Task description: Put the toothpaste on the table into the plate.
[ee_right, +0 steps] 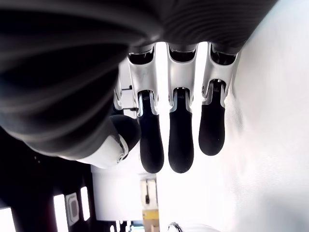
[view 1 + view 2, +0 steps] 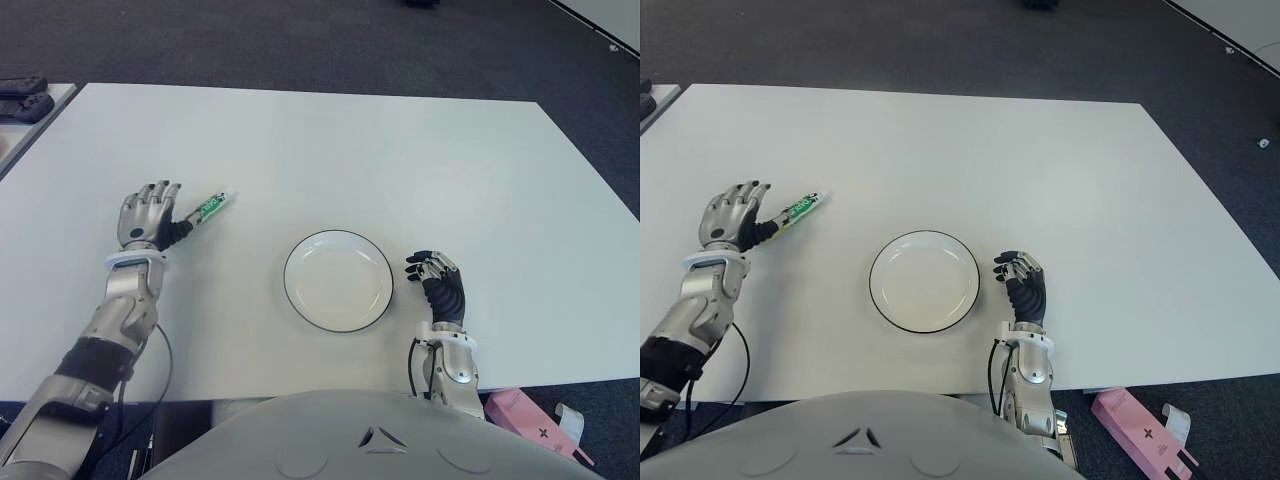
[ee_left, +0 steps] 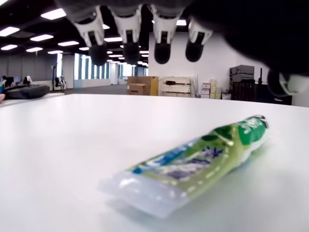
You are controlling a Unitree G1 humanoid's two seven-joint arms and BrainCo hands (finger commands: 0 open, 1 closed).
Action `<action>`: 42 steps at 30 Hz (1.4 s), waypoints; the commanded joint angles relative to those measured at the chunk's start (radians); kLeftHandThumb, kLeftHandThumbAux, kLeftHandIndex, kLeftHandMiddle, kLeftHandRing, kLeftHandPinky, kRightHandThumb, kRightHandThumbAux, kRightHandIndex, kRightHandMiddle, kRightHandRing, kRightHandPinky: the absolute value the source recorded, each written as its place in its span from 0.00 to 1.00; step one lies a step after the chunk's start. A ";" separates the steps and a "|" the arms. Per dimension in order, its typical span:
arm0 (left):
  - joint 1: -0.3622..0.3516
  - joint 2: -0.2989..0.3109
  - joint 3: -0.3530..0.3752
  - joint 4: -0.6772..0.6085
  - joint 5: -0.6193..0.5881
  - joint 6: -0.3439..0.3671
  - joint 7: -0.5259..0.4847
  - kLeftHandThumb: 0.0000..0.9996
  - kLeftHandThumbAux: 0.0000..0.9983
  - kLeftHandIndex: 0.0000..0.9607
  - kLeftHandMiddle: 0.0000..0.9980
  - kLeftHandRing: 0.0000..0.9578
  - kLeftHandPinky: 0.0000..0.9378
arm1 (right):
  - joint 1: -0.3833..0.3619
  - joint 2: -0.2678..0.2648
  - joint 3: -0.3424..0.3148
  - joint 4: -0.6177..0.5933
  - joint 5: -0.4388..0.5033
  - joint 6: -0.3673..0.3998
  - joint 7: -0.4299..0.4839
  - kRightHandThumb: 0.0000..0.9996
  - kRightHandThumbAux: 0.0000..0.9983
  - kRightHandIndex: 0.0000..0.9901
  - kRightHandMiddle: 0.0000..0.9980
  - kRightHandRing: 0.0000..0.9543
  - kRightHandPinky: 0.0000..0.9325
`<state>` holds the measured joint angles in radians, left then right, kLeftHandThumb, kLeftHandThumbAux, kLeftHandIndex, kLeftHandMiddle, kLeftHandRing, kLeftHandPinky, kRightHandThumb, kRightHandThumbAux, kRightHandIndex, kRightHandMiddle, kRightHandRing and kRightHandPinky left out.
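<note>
On the white tabletop [image 2: 330, 150] before us lies a green and white toothpaste [image 2: 209, 207] tube, flat on the surface on our left side. It points diagonally, one end toward the far side of the tabletop and the other toward our left hand [image 2: 148, 217]. That hand sits just beside the tube's near end, and the thumb side is held well above it, not touching. Our left wrist view shows the tube [image 3: 193, 162] resting on the tabletop under the hand, with the fingertips [image 3: 162, 50] spread out above it and closing on nothing.

Near the front edge, roughly in the middle, stands a round white plate [image 2: 338, 279] with a thin dark rim. It holds nothing. The toothpaste lies well apart from it, to its left and a little farther away from us.

Our right hand [image 2: 439, 283] shows just beside the plate, on its right, apart from the rim. Its fingers [image 1: 181, 140] are loosely curled, side by side, and grip nothing.

Off the tabletop, low on our right, a pink box [image 2: 1143, 432] lies on the dark floor.
</note>
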<state>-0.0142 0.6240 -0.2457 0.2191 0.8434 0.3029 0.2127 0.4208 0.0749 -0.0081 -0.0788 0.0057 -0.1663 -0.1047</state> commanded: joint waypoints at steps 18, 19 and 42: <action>-0.022 0.079 -0.067 -0.041 0.019 -0.037 -0.323 0.41 0.19 0.00 0.00 0.00 0.01 | 0.012 0.008 -0.003 0.021 0.000 0.013 0.001 0.71 0.73 0.43 0.50 0.55 0.57; -0.029 0.077 -0.074 -0.032 0.020 -0.043 -0.329 0.41 0.19 0.00 0.00 0.00 0.01 | 0.012 0.008 -0.004 0.021 0.000 0.012 0.002 0.71 0.73 0.43 0.50 0.55 0.57; -0.153 0.018 -0.192 0.177 0.007 -0.211 -0.378 0.42 0.18 0.00 0.00 0.00 0.00 | 0.025 0.009 -0.002 0.015 0.004 0.010 0.007 0.71 0.73 0.43 0.50 0.55 0.57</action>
<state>-0.1504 0.6828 -0.3963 0.3287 0.8530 0.1261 -0.1487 0.4324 0.0765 -0.0095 -0.0812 0.0044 -0.1676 -0.1000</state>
